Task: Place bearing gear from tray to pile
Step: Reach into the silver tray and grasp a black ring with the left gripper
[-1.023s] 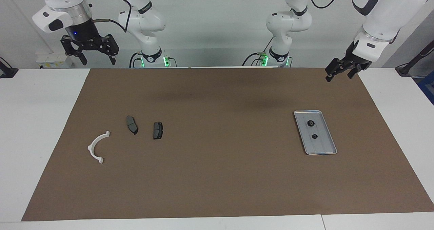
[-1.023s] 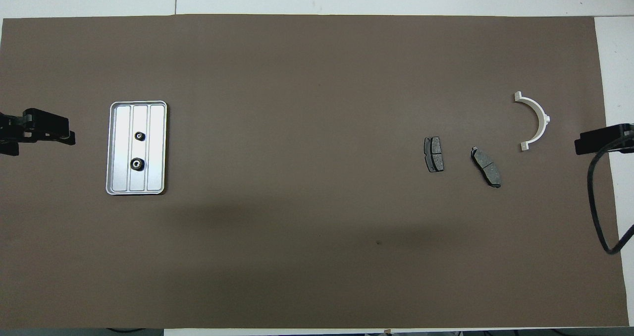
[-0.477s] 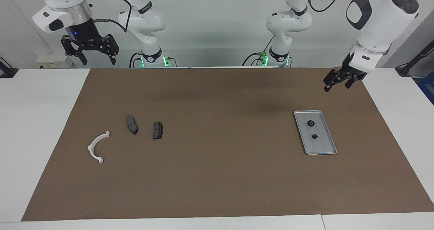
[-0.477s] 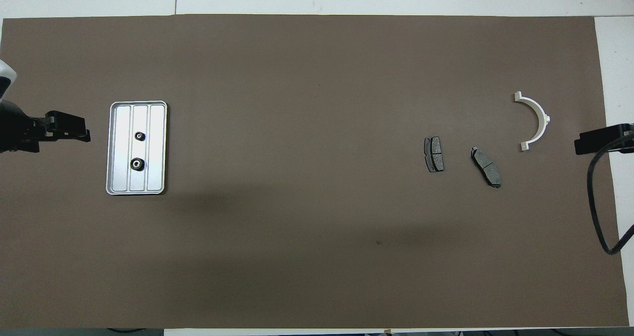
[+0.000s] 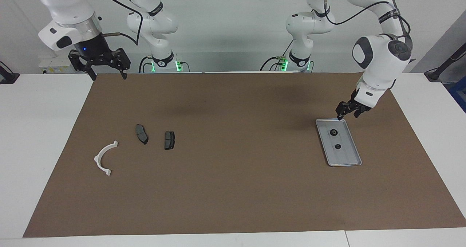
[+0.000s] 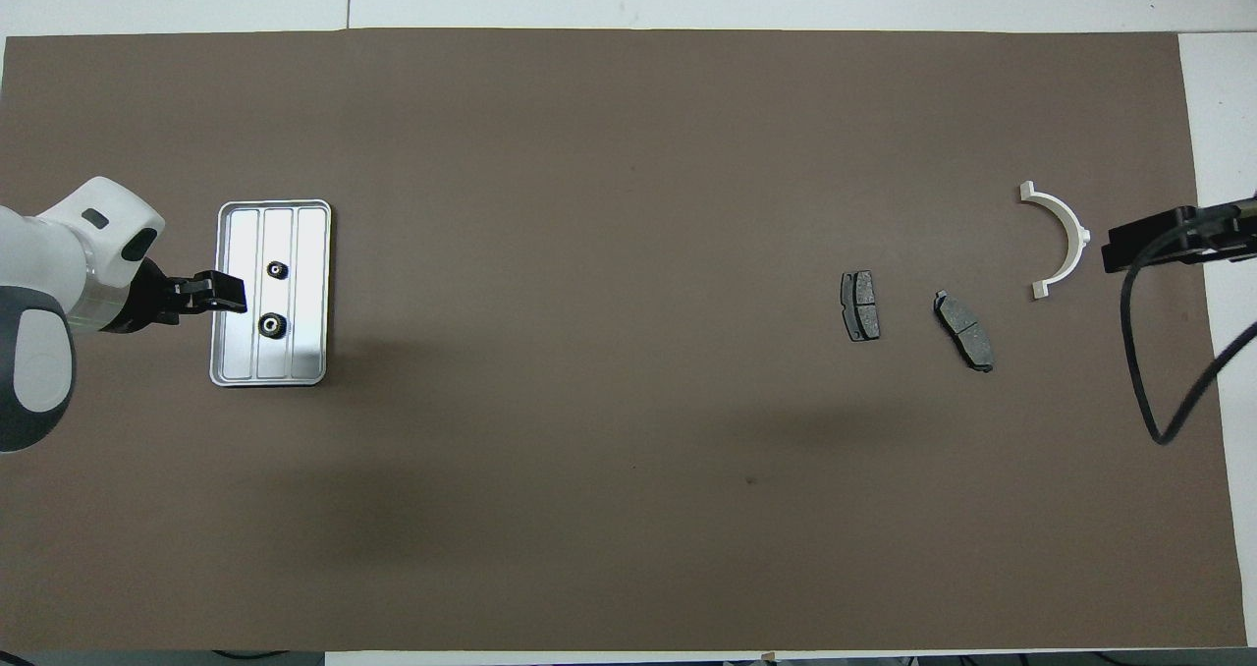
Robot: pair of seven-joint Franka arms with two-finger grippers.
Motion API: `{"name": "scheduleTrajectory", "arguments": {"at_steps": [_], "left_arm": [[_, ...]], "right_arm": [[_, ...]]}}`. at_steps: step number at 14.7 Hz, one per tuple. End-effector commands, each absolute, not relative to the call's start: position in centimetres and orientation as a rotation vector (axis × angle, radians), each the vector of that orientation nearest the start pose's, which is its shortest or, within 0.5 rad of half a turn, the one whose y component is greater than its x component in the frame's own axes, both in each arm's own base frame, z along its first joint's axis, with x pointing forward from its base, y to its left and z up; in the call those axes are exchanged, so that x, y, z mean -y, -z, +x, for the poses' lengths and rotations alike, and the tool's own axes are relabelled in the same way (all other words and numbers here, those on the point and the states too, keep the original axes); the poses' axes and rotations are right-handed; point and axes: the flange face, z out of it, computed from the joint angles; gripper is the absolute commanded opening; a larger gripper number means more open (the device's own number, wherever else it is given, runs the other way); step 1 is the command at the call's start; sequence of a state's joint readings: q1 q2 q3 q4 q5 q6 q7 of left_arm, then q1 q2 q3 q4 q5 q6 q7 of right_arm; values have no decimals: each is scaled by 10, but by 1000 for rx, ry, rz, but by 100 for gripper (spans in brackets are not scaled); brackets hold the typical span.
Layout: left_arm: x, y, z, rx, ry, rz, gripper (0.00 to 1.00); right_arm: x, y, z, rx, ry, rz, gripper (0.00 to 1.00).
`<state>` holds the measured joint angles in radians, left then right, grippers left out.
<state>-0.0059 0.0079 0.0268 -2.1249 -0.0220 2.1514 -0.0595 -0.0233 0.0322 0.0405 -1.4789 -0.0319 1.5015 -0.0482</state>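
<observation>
- Hovering over the tray's (image 5: 338, 142) robot-side end, the left gripper (image 5: 348, 112) hangs clear of it in the facing view; its fingers are apart.
- Seen from overhead, that gripper (image 6: 221, 293) overlaps the tray's (image 6: 270, 293) edge toward the left arm's end, which hides the air gap the facing view shows.
- Two gears lie in the tray's middle channel: gear one (image 5: 333, 132) nearer the robots, gear two (image 5: 338, 146) farther.
- Overhead shows their toothed rims and pale centres better, gear one (image 6: 269, 325) and gear two (image 6: 278, 270).
- Right gripper (image 5: 101, 63), fingers spread apart and holding nothing, moves high over the mat's (image 5: 233, 188) edge at the right arm's end; overhead only its dark tip (image 6: 1159, 244) and a cable show.
- Bracket (image 5: 104, 158), pad one (image 5: 141, 134) and pad two (image 5: 169, 140) lie apart on the mat toward the right arm's end, well apart from the tray.
</observation>
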Motion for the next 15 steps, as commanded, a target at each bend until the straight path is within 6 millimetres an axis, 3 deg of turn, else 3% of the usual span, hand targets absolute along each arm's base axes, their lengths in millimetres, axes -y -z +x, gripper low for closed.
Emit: {"name": "scheduleTrajectory", "arguments": {"at_steps": [1, 4, 8, 15], "left_arm": [[-16, -379, 540, 122, 39, -3146, 66], [-12, -346, 548, 108, 12, -3144, 64], [-10, -318, 552, 94, -19, -3143, 60], [-9, -304, 554, 92, -24, -3143, 59]], "right_arm": [[-11, -634, 606, 170, -1, -3179, 100], [-27, -617, 620, 225, -43, -3213, 100], [-36, -613, 627, 234, -31, -3207, 100], [-40, -579, 657, 237, -43, -3194, 100]]}}
